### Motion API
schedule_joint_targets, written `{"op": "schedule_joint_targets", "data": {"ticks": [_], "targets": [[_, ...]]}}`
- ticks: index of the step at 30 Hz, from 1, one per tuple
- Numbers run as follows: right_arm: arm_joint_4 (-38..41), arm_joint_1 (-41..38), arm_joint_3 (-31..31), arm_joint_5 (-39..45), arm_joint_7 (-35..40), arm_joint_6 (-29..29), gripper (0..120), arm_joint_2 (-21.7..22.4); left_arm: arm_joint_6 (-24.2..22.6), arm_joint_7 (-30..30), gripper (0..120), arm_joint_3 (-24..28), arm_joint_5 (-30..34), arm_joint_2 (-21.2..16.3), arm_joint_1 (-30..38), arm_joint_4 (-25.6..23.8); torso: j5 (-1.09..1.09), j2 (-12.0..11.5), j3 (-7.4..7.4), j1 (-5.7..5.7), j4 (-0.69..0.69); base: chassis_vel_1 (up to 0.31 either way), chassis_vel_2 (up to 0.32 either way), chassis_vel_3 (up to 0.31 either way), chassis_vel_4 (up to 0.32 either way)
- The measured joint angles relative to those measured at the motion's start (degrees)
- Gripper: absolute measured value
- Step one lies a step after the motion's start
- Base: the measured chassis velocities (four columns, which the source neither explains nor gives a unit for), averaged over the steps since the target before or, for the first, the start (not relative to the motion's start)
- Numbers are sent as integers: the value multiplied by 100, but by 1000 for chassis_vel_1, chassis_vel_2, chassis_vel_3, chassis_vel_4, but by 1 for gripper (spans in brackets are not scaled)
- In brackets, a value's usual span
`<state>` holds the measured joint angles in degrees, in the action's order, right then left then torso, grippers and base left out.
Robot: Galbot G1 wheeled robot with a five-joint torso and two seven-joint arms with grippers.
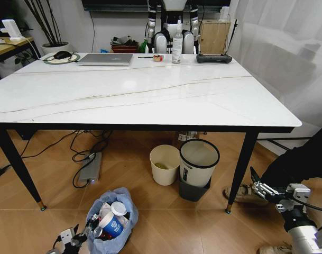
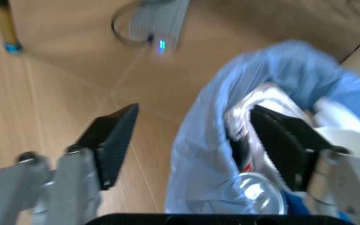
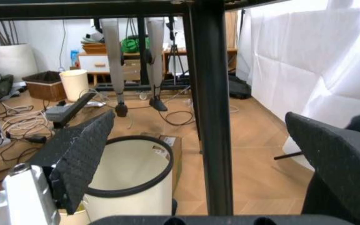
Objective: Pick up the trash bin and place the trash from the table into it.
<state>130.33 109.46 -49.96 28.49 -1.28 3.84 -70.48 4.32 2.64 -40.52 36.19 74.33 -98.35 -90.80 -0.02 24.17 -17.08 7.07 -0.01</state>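
Note:
The trash bin point(image 1: 112, 214), lined with a puffy light-blue bag point(image 2: 280, 70), stands on the wooden floor in front of the table point(image 1: 150, 90). Trash lies inside it: a blue paper cup point(image 1: 112, 225), white pieces point(image 1: 118, 208) and a crushed can point(image 2: 255, 197). My left gripper point(image 1: 79, 235) point(image 2: 192, 117) is open at the bin's near left rim. One finger point(image 2: 114, 136) is outside the bag and the other point(image 2: 286, 140) is inside it. My right gripper point(image 1: 266, 189) point(image 3: 198, 122) hangs open low at the right, beside the table's front right leg point(image 3: 208, 108).
Under the table stand a cream round bin point(image 1: 164, 164) and a white bin with a black rim point(image 1: 199, 161). A power brick with cables point(image 1: 91, 168) lies on the floor at the left. The tabletop's far edge holds a laptop point(image 1: 105, 59), tape roll point(image 1: 157, 57) and spray bottle point(image 1: 177, 45).

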Motion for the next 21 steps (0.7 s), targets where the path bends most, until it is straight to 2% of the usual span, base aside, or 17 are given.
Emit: {"op": "schedule_joint_targets", "data": {"ticks": [2, 3, 5, 7, 8, 10, 11, 15, 21], "targets": [[0, 0, 0, 0, 0, 0, 100, 0, 221, -2, 84, -105, -248, 3, -283, -397, 1, 1, 0, 0, 1, 0, 0, 0, 0], [0, 1, 0, 0, 0, -1, 100, 0, 543, -1, 90, -211, -623, 63, -492, -823, 2, 1, -1, 0, 4, 0, 0, 0, 0], [1, 0, 0, 0, 0, -1, 100, 0, 1084, 2, 98, -341, -1136, 206, -764, -1601, 3, 2, 0, 0, -1, 0, 0, 0, 0], [1, 0, 1, 0, 0, -1, 100, 0, 1212, 5, 98, -354, -1219, 242, -828, -1773, 4, 2, 0, 0, -1, 0, 0, 0, 0], [1, 0, 0, 0, 0, -1, 100, 0, 1365, 4, 99, -372, -1299, 296, -912, -2017, 3, 2, -1, 0, 0, 0, 0, 0, 0], [1, 0, 0, 0, 0, -1, 100, 0, 1730, 7, 100, -403, -1369, 441, -1141, -2810, 4, 2, -1, 1, 0, 0, 0, 0, 0], [1, 0, 0, 0, 0, -1, 100, 0, 1808, 10, 100, -417, -1371, 483, -1194, -3020, 6, 3, -1, 1, 0, 0, 0, 0, 0], [1, -1, 0, 0, 0, -1, 100, 0, 1841, 8, 100, -423, -1369, 511, -1222, -3142, -3, 3, -1, 1, 0, 0, 0, 0, 0], [1, 0, 0, 0, 0, 0, 100, 0, 1836, 6, 100, -424, -1354, 513, -1210, -3128, 3, 3, -2, 2, 0, 0, 0, 0, 0]]}}
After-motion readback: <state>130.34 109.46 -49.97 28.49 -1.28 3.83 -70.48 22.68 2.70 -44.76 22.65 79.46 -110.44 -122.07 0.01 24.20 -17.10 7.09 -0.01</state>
